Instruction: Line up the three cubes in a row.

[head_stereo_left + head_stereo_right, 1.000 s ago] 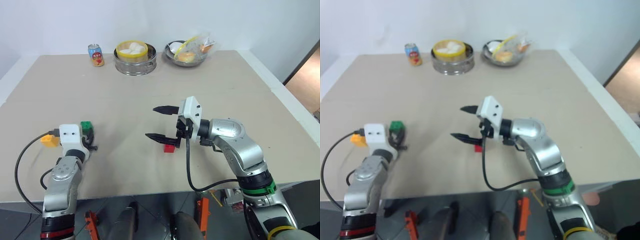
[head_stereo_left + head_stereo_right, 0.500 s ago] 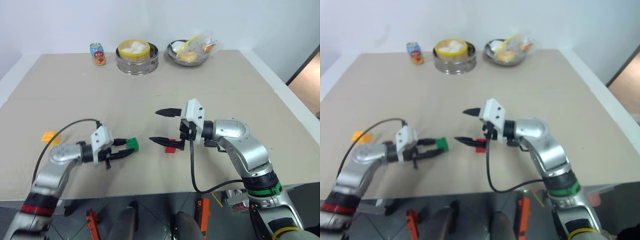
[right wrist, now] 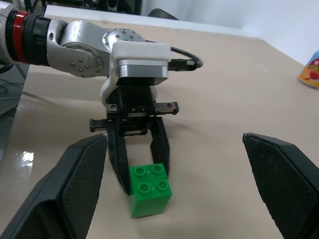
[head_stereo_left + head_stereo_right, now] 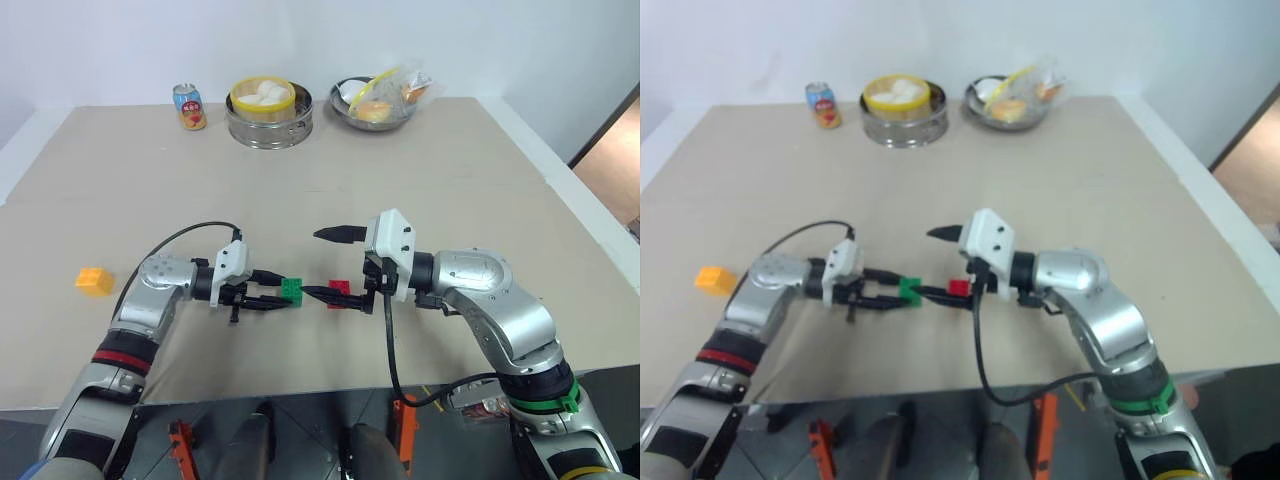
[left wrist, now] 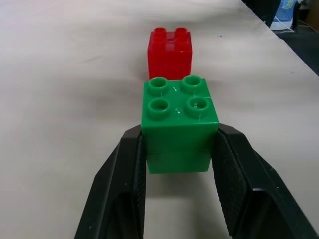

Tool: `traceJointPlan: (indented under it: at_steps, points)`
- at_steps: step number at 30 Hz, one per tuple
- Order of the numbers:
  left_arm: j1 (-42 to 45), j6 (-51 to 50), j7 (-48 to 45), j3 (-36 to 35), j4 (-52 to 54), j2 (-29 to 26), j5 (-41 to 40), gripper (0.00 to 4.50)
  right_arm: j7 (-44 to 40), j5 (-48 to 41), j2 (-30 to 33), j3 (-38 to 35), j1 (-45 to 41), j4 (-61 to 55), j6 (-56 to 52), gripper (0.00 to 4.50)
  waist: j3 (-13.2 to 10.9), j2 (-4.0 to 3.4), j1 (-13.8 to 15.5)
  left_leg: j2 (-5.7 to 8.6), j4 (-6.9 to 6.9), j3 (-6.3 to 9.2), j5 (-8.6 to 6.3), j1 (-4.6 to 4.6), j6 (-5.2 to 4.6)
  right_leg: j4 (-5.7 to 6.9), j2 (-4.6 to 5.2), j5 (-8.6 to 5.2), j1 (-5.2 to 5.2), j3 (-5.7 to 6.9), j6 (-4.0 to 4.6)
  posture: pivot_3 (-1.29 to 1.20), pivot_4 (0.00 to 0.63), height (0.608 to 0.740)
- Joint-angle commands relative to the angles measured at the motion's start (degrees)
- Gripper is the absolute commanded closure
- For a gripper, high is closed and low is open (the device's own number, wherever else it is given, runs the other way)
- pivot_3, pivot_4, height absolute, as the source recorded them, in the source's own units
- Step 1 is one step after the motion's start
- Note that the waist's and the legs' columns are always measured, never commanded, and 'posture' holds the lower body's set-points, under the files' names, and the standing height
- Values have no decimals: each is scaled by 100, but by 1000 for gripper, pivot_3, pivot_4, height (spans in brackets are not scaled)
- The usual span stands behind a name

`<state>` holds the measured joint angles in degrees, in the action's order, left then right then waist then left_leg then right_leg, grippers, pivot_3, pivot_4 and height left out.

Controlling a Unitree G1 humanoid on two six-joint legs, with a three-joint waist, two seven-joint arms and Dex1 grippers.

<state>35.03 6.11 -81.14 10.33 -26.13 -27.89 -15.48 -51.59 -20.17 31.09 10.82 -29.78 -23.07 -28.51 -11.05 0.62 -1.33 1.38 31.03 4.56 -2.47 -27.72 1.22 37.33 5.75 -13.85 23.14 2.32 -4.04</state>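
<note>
Left gripper [image 4: 285, 296] has swung in from the table's [image 4: 450, 180] left side toward the middle, carrying the green cube [image 5: 178, 124] clamped between its fingers [image 5: 122, 194]. Cube now sits just beside the red cube [image 4: 339, 293], about a cube's width away. Left arm lies low, pointing right. Right gripper [image 4: 332, 263] barely moved, jaws spread wide, near finger above red, holding nothing. Yellow cube [image 4: 93, 280] is well apart at left.
</note>
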Motion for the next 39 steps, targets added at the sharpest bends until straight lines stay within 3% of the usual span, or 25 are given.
traceJointPlan:
  at_steps: [1, 13, 24, 27, 32, 39]
  points:
    - [182, 280, -86, -43, -177, 7, 97, 3215, 53, -200, 81, -227, 31, -362, -98, 0, 0, 0, -2, -5, 8, -1, -3, 0, 5, 0, -5, 5, 0, -2, 3, 0, 150, 740]
    - [306, 598, 45, -182, -521, 58, 179, 3215, -173, -596, 473, -189, 271, -414, -457, 0, 0, 0, 2, -52, 39, -16, -10, -1, 14, -3, -18, 36, 4, -2, 26, 0, 150, 740]
    - [424, 813, 109, -104, -863, 29, 325, 3215, -170, -644, 460, -205, 80, -320, -497, 0, 0, 0, 4, -84, 45, -46, -9, -2, 13, -3, -42, 42, 2, -2, 31, 0, 150, 740]
    - [447, 887, 112, -70, -950, 0, 420, 1814, -144, -664, 434, -214, 44, -309, -527, 0, 0, 0, 4, -92, 49, -55, -10, -2, 14, -3, -43, 47, 2, -2, 33, 0, 150, 740]
    - [363, 983, 224, -197, -787, -46, 394, 110, 23, -1208, 230, -438, -79, -344, -1034, 0, 0, 0, 4, -101, 49, -59, -10, -2, 14, -3, -43, 51, 5, 0, 35, 0, 150, 740]
    - [-237, 91, 666, -656, 513, -606, 70, 25, 46, -1261, 165, -422, -229, -244, -1007, 0, 0, 0, -8, -109, 47, -70, -13, -2, 18, -3, -47, 50, 12, -6, 35, 0, 150, 740]
